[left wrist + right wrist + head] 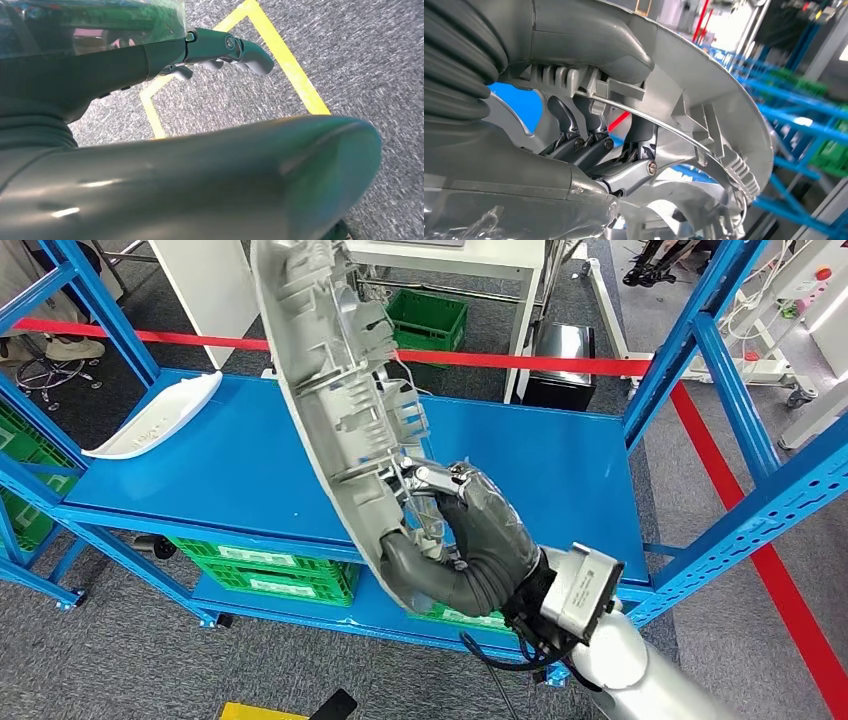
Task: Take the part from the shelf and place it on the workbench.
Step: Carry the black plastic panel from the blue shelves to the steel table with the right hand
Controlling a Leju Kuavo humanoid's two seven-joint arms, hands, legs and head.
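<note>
The right robot hand (470, 540) is gripping the lower end of the long grey part (345, 390), lifting it above the blue shelf (250, 470). A white piece (155, 420) is lying at the shelf's far left. The left robot hand (220, 47) is hanging over the floor, holding nothing, fingers apart.

The grey part (340, 390) runs off the head view's top edge — the right hand (470, 540) hides its lower end.
</note>
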